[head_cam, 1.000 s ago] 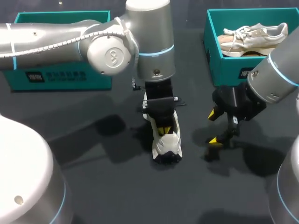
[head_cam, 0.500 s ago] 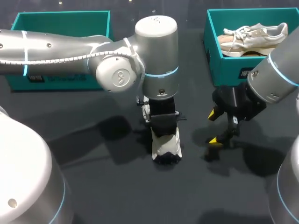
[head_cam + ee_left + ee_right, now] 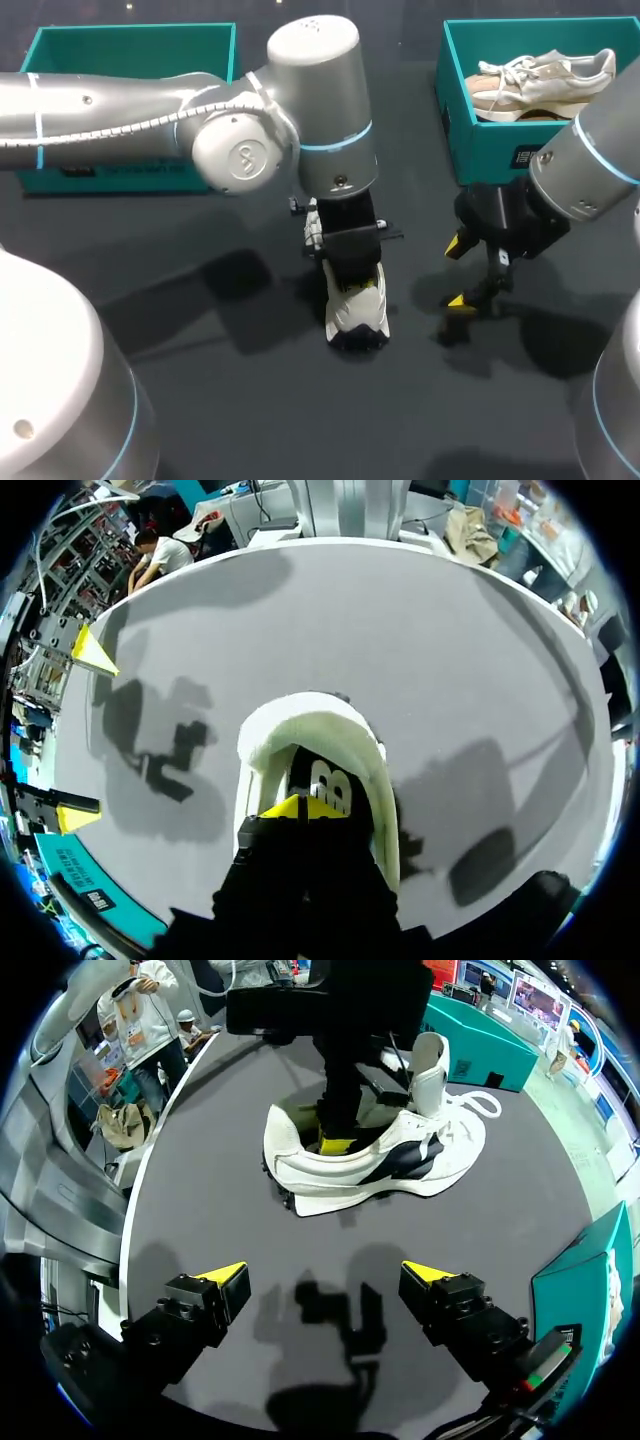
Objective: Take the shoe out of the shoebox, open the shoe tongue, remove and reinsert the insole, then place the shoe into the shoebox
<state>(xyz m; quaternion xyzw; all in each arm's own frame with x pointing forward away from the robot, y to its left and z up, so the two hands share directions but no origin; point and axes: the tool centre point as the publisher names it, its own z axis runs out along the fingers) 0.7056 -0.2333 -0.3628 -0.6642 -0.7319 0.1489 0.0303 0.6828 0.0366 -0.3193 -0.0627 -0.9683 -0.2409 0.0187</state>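
shoe [image 3: 358, 315]: stood upright so its inside can be reached.
left gripper [image 3: 300, 808]: put inside it; grip cannot be told.
right gripper [image 3: 325, 1275]: spread wide, nothing held.

Small white print on shoebox [image 3: 487, 140] wall, none legible

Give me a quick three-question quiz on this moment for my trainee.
1. True or false: the right gripper is shut on the white shoe.
2. Where is the left gripper? A) in the white shoe's opening B) inside a box C) on bare table
3. What lies in the box at the head view's right?
Key: 1 false, it is open and apart from the shoe; 2 A; 3 a beige shoe.
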